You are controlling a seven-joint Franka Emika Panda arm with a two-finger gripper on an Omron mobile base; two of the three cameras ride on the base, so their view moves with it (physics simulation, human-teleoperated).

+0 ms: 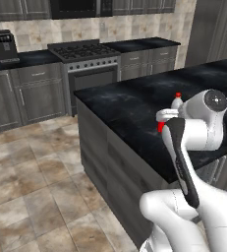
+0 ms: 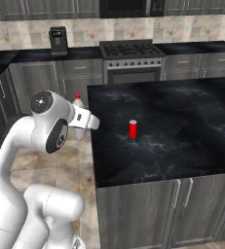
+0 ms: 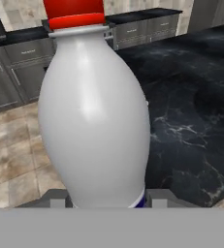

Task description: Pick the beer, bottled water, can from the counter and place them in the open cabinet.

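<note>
From the left base view I see my bottled water (image 1: 177, 102) peeking over the arm, above the tabletop (image 1: 129, 106). From the right, it hangs past the edge; the can (image 2: 132, 129) waits. In the hand view the claw (image 3: 106, 197) pinches the bottle. Next I must find the cabinet.

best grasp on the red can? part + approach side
Grip the can around its round side wall, mid-height, fingers coming in level from the robot's side of the counter. It stands upright, short, alone on the counter, with open space all round.
</note>
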